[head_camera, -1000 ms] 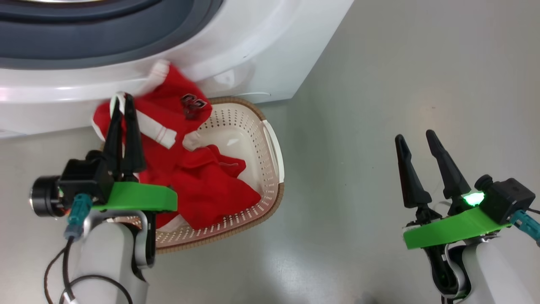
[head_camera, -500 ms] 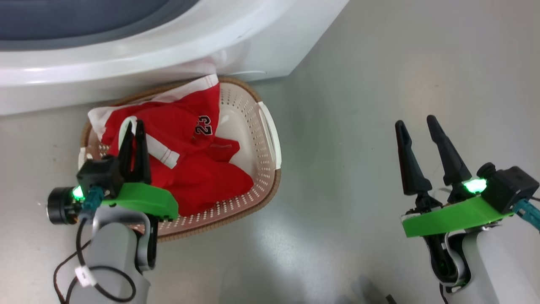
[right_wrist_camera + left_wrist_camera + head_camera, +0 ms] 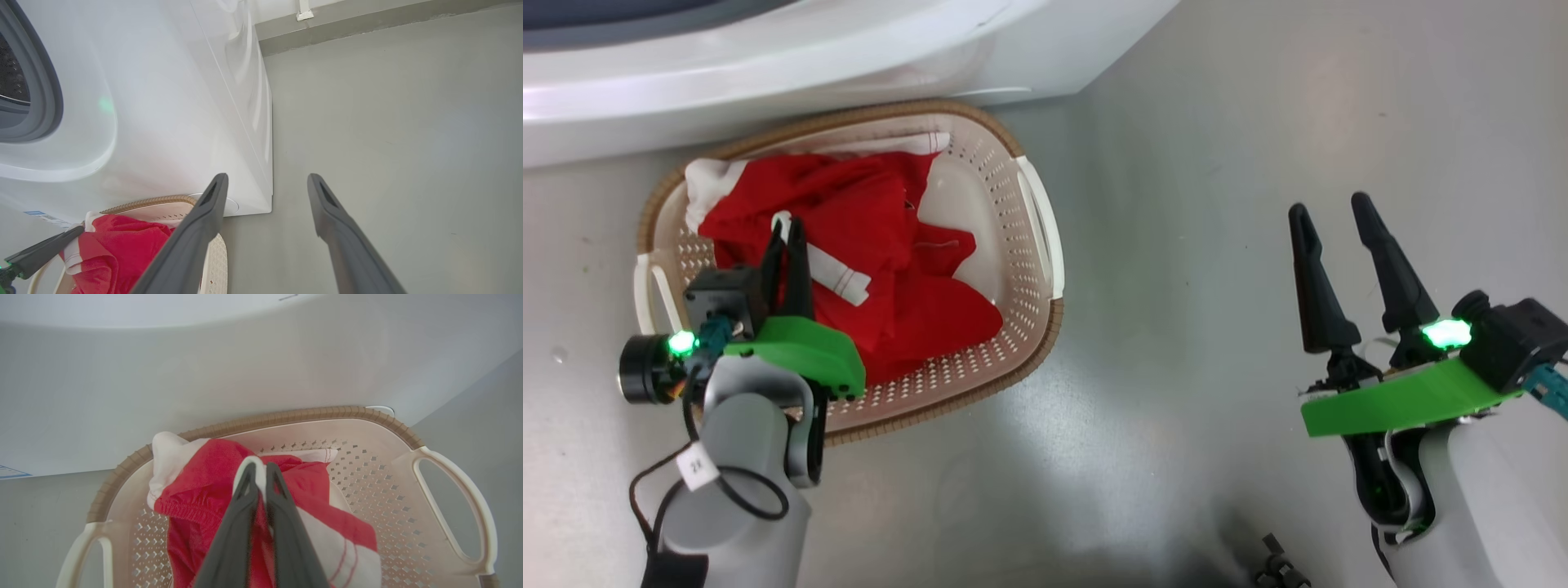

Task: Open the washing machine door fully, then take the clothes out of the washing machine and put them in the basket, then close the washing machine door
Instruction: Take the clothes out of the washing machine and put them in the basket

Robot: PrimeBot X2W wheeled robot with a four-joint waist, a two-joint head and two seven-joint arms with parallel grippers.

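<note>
Smooth grey flooring (image 3: 1192, 245) is spread under everything, and on it the big white boxy front-loading washing machine (image 3: 768, 57) is stood. Its grey rubber gasket (image 3: 45, 81) and a sliver of perforated steel drum (image 3: 10, 73) are seen at the left edge of the right wrist view. Just in front of the machine's base, the small cream-white perforated plastic basket with a brown woven-look rim (image 3: 1021, 327) is set on the floor, with white side handles (image 3: 1045, 229) at either end. The bright red fabric clothes with white trim bands (image 3: 849, 212) are heaped inside the basket, covering its left and middle part, while cream plastic at the right end is left uncovered. The left gripper (image 3: 786, 224) is lowered over the heap with its two dark fingers (image 3: 794, 265) drawn almost together, and a fold of white trim (image 3: 254, 465) is pinched between their tips. The right gripper (image 3: 1329, 204) is held well apart from the basket, above bare floor, with its fingers spread wide
</note>
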